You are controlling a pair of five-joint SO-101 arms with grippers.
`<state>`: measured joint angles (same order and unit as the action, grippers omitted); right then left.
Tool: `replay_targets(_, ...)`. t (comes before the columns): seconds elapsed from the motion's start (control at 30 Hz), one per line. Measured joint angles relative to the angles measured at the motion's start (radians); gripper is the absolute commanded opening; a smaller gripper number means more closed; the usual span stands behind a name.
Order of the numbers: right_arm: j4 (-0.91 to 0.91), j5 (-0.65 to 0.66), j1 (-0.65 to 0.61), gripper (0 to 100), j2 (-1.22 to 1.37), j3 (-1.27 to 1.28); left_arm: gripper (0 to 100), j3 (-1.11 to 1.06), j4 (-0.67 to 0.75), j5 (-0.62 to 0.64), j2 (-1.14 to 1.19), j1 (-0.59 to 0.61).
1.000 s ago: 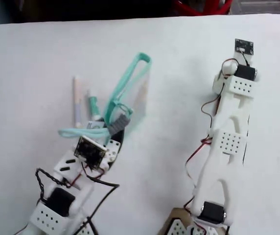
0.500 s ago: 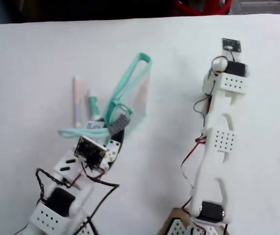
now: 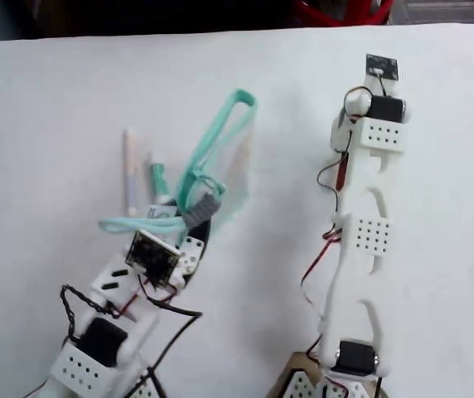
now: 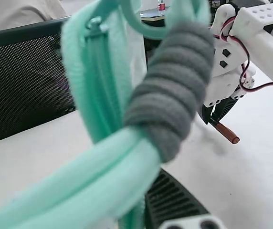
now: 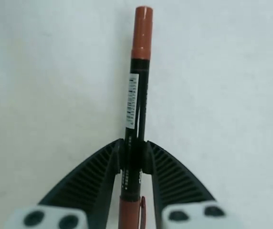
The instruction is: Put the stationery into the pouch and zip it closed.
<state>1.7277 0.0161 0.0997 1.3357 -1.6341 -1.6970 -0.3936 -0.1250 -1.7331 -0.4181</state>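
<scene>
Gripping a slim black pen (image 5: 139, 71) with rust-brown cap mid-barrel, right gripper (image 5: 132, 153) is clamped; long axis runs straight out from jaws, cap leading, over white table (image 3: 55, 83). Seemingly left gripper (image 3: 194, 224) pinches mint-green soft zip pouch (image 3: 216, 141) near its grey ribbed wrap (image 4: 174, 90). Outside, just beside pouch: white pen (image 3: 128, 170) and short green marker (image 3: 157, 178).

Pouch (image 3: 214, 137): clear, with a mint-green zip band and a grey fabric tab (image 4: 172, 95); near end raised off the table.
Brown-capped black pen (image 5: 137, 86): pinched in right gripper (image 5: 132, 149).
White pen (image 3: 129, 170) and teal marker (image 3: 158, 177): flat, side by side, just beside the pouch.
</scene>
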Motion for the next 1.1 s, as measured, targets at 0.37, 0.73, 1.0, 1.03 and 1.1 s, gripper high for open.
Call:
replay_targets(0.37,-0.002,0.000,-0.035,1.8,-0.301,0.456,4,0.000,0.000,0.000,0.000,0.000)
replay_targets(0.73,-0.003,0.000,-0.112,1.7,-0.743,0.885,4,0.000,0.000,0.000,0.000,0.000)
replay_targets(1.0,0.000,0.000,-0.138,1.7,-1.085,0.891,4,0.000,0.000,0.000,0.000,0.000)
replay_targets(1.03,0.000,0.000,-0.157,1.8,-1.137,0.895,4,0.000,0.000,0.000,0.000,0.000)
replay_targets(1.1,0.000,0.000,-0.196,1.8,-1.237,0.895,4,0.000,0.000,0.000,0.000,0.000)
